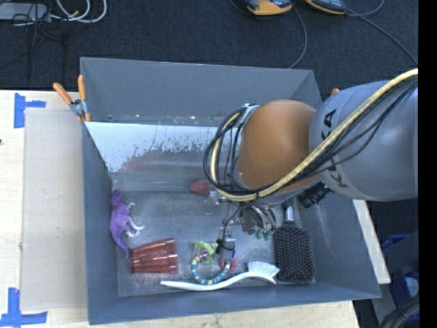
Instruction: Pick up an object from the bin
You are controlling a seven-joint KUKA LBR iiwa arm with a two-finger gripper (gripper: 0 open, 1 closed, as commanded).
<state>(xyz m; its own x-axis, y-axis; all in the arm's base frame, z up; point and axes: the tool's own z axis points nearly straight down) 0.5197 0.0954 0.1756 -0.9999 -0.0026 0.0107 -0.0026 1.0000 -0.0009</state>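
In the bin (pixel 171 94), a toy dinosaur (pixel 121 219) lies left, stacked cups (pixel 153 257) just right of it; a dish brush (pixel 225 280) runs along the front, a bead ring (pixel 197 274) perhaps touching it, with a hairbrush (pixel 293 255) at right.

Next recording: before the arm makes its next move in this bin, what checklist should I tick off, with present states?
1. Pincer over a thing: above the bead ring, ok.
2. Pincer load: cannot tell.
3. Room around the ring: white brush right beside it, not ok.
4. Hairbrush apart from the pincer: ok.
5. Dinosaur and cups out of the way at the left: ok.
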